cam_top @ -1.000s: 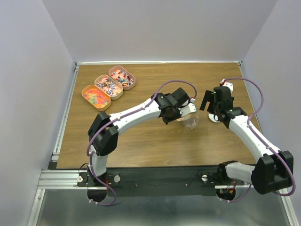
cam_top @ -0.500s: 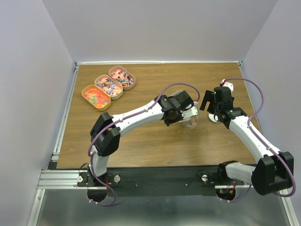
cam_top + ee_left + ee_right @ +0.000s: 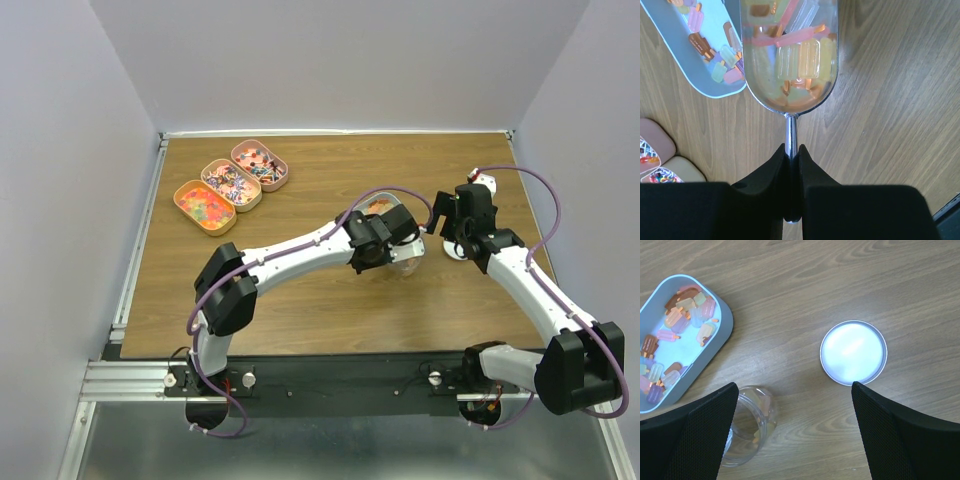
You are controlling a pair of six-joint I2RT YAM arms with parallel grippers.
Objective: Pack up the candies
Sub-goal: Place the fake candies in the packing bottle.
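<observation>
My left gripper [image 3: 791, 150] is shut on the thin handle of a silver scoop [image 3: 790, 107]. Its bowl carries pastel and orange ice-lolly-shaped candies [image 3: 799, 57]. The scoop hangs over the wood beside a light blue tray [image 3: 700, 82] with more candies in it. From above, the left gripper [image 3: 383, 238] sits just behind a clear glass jar [image 3: 407, 262], and the blue tray shows beyond it. My right gripper [image 3: 794, 390] is open and empty, above the wood between the jar [image 3: 747, 425] and a round white lid [image 3: 853, 353]. A few candies lie inside the jar.
Three oval pink and orange tins [image 3: 231, 184] of mixed sweets stand in a row at the back left of the table. The blue tray [image 3: 722, 327] lies behind and left of the jar. Grey walls close in the back and sides.
The left arm has reached further right and its wrist has turned, so more of the blue tray now shows behind the gripper near the jar. The right arm has stayed still.
</observation>
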